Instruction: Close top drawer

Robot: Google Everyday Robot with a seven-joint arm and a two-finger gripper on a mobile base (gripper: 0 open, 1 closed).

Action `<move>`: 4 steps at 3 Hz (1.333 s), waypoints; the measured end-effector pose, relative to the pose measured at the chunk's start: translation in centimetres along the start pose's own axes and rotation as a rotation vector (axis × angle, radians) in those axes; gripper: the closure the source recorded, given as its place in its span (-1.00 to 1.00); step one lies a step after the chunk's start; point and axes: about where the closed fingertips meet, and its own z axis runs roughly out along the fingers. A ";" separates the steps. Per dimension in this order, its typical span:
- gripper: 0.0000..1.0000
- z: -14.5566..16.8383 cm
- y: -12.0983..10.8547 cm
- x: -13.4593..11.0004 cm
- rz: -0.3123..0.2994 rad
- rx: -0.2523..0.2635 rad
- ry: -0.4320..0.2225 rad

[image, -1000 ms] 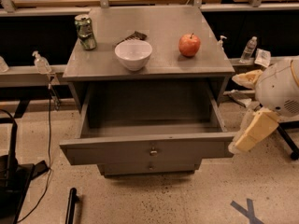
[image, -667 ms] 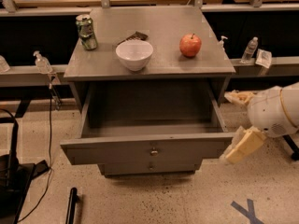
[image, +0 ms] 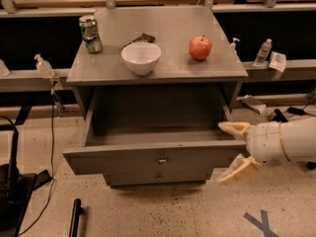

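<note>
The top drawer of the grey cabinet is pulled far out, its deep box looking empty, with a small round metal knob at the centre of its flat front. My gripper comes in from the right at the drawer's right front corner. Its fingers are spread apart: one tan finger lies by the drawer's right side near the rim, the other sits below and in front of the corner. It holds nothing.
On the cabinet top stand a green can, a white bowl with a dark packet behind it, and a red apple. A lower drawer is shut. Clear bottles stand on side ledges. A dark stand and cables are at the left on the floor.
My gripper has moved left and down toward the drawer's right front corner. The camera has not moved. The drawer stays pulled out.
</note>
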 end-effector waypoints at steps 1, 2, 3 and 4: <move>-0.01 2.4 0.4 2.5 -0.048 0.012 -0.004; 0.46 2.8 0.0 3.6 -0.037 0.019 0.033; 0.91 2.9 0.1 3.5 -0.038 0.017 0.032; 1.00 2.9 0.1 3.4 -0.040 0.015 0.031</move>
